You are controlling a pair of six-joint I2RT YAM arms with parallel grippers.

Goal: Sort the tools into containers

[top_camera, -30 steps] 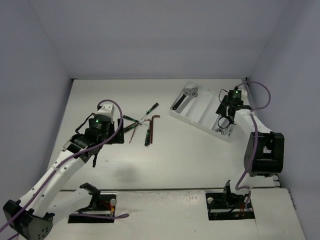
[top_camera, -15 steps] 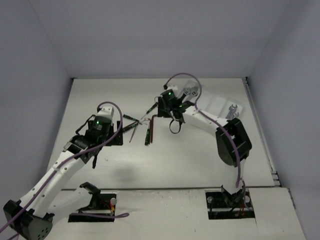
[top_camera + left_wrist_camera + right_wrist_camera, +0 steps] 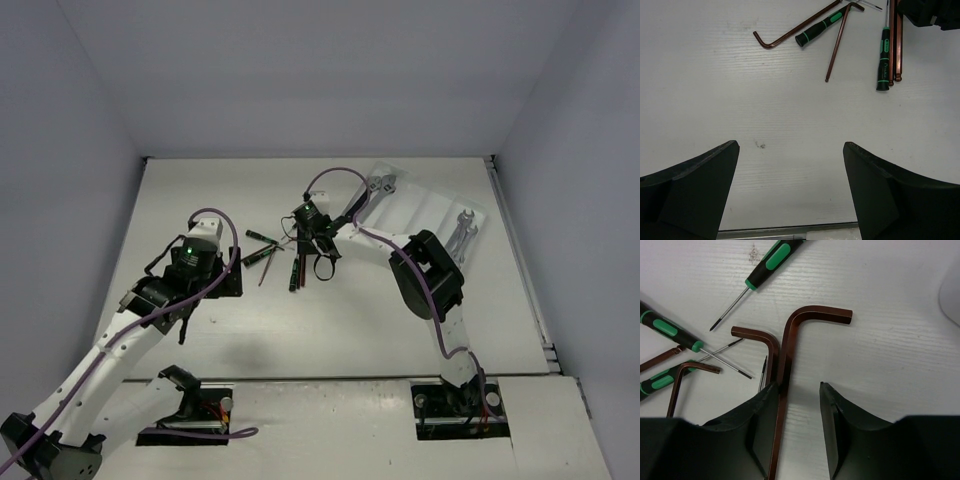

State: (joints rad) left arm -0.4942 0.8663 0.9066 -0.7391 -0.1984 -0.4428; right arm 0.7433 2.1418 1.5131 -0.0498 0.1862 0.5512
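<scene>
Hex keys [image 3: 790,31] and thin green-and-black screwdrivers [image 3: 771,259] are what is left loose on the tabletop [image 3: 790,110], heaped just left of the tray [image 3: 425,205] in the overhead view. A second ago the right gripper [image 3: 797,390] hung over the tray's right-end compartment. It has since swung off the tray and down onto the heap, and a pair of open-end wrenches [image 3: 460,232] now lies in the compartment it left. That reads as one drop-off finished and the next pick begun. Its jaws are parted and grasp nothing yet. They straddle the long shaft of the largest hex key [image 3: 788,347], which runs close along one finger's inner face, with a smaller hex key [image 3: 771,347] just beside it on the side away from the tray. The left gripper [image 3: 790,147] is released and empty, hovering over bare tabletop beyond the heap from the tray, its place little changed. In the tray, two adjustable wrenches sit in the compartment at the opposite end from the open-end wrenches. The two compartments between look empty, though the right arm hides part of them.
</scene>
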